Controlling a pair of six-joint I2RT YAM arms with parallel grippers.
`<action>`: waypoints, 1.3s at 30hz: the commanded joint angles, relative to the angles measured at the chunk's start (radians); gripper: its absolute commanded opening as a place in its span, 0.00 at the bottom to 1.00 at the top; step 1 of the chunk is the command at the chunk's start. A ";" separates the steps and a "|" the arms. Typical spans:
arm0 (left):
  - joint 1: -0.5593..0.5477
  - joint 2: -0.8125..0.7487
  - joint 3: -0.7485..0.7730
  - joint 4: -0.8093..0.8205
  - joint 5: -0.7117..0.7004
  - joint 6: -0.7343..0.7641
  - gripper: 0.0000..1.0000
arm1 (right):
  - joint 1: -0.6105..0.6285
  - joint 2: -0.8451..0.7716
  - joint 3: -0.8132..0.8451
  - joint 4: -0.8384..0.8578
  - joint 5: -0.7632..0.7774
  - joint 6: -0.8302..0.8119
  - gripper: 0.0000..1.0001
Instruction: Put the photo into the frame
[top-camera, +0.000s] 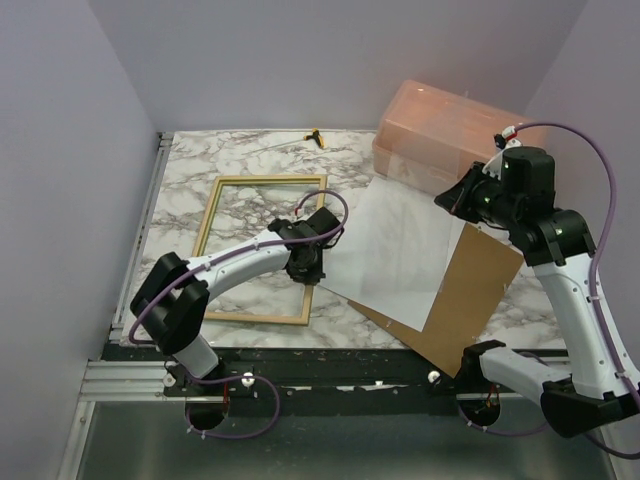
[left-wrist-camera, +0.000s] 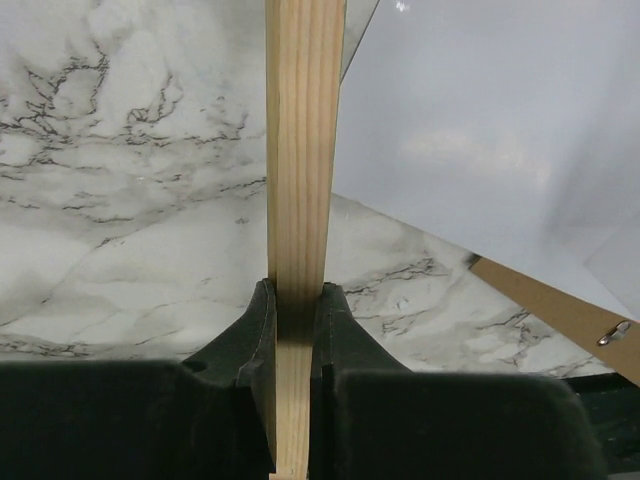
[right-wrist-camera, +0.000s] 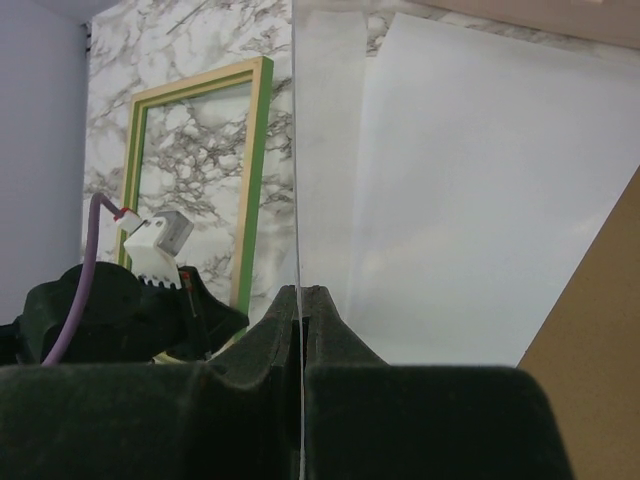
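The frame (top-camera: 268, 181) lies on the marble table at centre left with its light wood side up. Its green edge shows in the right wrist view (right-wrist-camera: 250, 180). My left gripper (top-camera: 305, 268) is shut on the frame's right rail (left-wrist-camera: 303, 150), with the jaws (left-wrist-camera: 297, 290) clamped on both sides of the wood. The photo (top-camera: 400, 260) lies white side up, right of the frame, and shows in both wrist views (left-wrist-camera: 480, 120) (right-wrist-camera: 480, 200). My right gripper (top-camera: 447, 198) is shut (right-wrist-camera: 302, 290) on the edge of a thin clear sheet (right-wrist-camera: 330, 150) above the photo's far right corner.
A brown hardboard backing panel (top-camera: 480, 290) lies under the photo's right side and reaches the table's front edge. An orange plastic box (top-camera: 450, 120) stands at the back right. A small yellow tool (top-camera: 317, 135) lies at the back edge. Walls close in left and back.
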 joint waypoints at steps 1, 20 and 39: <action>0.000 0.048 0.064 0.119 0.060 -0.096 0.00 | -0.001 -0.021 0.042 -0.018 -0.026 -0.003 0.00; 0.001 0.272 0.262 0.248 0.196 -0.168 0.00 | -0.002 -0.043 0.069 -0.069 -0.028 -0.008 0.00; -0.068 0.295 0.223 0.422 0.314 -0.279 0.02 | -0.001 -0.035 0.119 -0.114 0.022 -0.040 0.00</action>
